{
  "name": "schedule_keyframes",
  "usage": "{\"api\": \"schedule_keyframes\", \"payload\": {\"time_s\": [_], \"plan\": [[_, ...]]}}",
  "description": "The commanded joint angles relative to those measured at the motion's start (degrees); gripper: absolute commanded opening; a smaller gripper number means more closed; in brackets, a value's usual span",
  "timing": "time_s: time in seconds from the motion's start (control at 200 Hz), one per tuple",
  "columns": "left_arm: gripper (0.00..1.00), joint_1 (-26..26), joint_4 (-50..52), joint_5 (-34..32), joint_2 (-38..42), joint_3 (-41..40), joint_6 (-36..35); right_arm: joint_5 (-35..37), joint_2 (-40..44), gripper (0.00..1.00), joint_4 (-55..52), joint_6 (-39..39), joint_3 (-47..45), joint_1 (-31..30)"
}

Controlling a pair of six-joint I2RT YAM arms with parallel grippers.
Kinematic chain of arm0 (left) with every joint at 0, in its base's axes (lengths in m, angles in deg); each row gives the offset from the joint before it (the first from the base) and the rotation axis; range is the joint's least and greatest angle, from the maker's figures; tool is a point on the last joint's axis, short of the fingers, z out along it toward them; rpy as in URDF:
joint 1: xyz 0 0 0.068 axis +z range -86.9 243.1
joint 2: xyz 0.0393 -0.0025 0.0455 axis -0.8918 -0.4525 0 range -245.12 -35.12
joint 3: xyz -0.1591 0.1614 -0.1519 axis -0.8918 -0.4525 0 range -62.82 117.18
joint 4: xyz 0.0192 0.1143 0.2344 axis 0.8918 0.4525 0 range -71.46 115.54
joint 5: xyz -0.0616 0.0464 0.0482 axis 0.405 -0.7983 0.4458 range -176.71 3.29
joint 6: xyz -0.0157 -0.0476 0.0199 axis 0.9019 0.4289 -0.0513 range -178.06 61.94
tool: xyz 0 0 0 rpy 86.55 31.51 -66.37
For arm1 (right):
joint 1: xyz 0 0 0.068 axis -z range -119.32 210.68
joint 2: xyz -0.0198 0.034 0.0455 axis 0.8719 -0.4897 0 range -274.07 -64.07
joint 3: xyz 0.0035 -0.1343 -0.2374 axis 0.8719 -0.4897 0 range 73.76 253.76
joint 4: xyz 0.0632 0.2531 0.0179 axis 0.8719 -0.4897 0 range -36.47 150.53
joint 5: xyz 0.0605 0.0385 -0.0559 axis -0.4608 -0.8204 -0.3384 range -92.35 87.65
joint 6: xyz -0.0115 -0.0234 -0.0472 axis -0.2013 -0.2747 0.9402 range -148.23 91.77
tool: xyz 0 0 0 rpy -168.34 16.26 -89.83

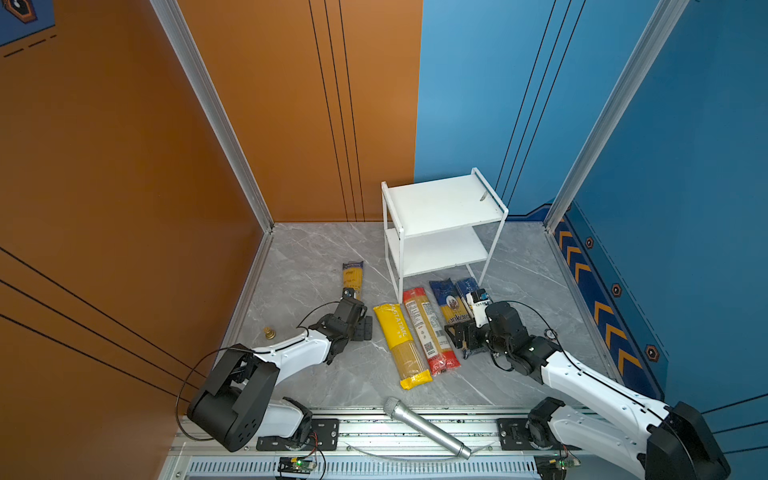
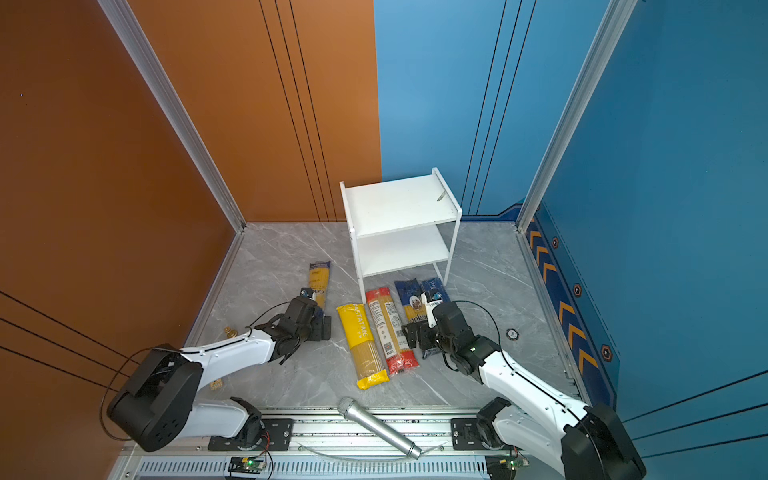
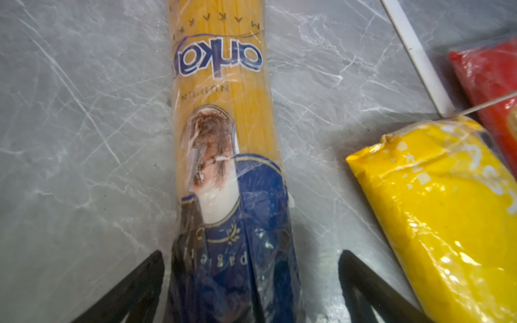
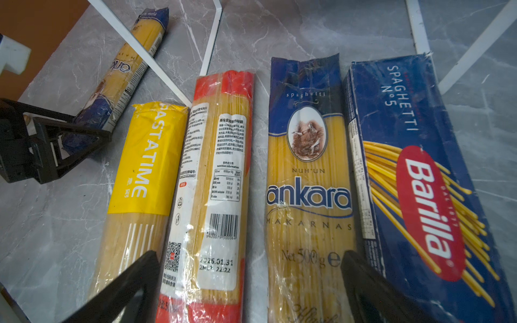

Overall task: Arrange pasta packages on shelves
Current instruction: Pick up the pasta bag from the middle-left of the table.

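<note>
The left gripper [image 1: 360, 328] stands spread wide, low over the table [image 1: 316, 257]. Between its fingers [image 3: 134, 285] lies the blue end of the lone ankara bag [image 3: 223, 139]. There is a gap on each side, so nothing is pinched. The bag lies flat and runs straight ahead from this gripper, away from the arm. Just to the right of the gripper lies the yellow bag [image 1: 401, 345].

The right gripper [image 1: 461, 336] is also spread wide and holds nothing. In the right wrist view, two bags pass between its fingers [image 4: 372, 285]: the red bag [image 4: 215, 181] and the second ankara bag [image 4: 307, 181]. The yellow bag is just outside its left finger and the Barilla bag [image 4: 405, 167] is just outside its right finger. These four lie flat, side by side, pointing forward from the gripper. I cannot tell if the fingers touch them.

The shelves [image 1: 440, 203] stand upright just ahead of the right gripper, past the far ends of the four bags, and ahead and to the right of the left gripper. All five bags are on the table.

A microphone [image 1: 424, 428] lies behind both grippers, between the arm bases.
</note>
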Motion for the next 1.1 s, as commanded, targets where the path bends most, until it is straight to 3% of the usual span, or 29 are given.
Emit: {"api": "schedule_keyframes", "payload": {"time_s": [0.0, 0.125, 0.26, 0.481, 0.586, 1.096], "plan": [[0.98, 0.48, 2.32, 1.41, -1.17, 1.7, 0.87, 1.21, -0.61, 0.99, 0.42, -0.39, -0.1, -0.51], [1.0, 0.63, 2.39, 1.61, -1.66, 1.91, 0.96, 1.18, -0.95, 0.99, 0.37, -0.33, 0.03, -0.49], [0.94, 0.98, 2.43, 1.76, -1.88, 2.0, 0.96, 1.03, -1.39, 0.99, 0.43, -0.2, 0.11, -0.57], [0.95, 2.1, 3.3, 1.23, -2.86, 2.99, 1.11, 0.91, -2.1, 0.99, 0.77, -0.18, 0.2, -0.71], [1.0, 2.26, 4.77, 0.32, -4.08, 4.14, 1.35, 0.82, -2.36, 0.99, 0.84, -0.14, 0.2, -0.71], [0.98, 2.55, 6.7, -3.34, -7.1, 4.34, 6.61, 0.91, -2.54, 0.97, 0.93, -0.15, 0.05, -0.89]]}}
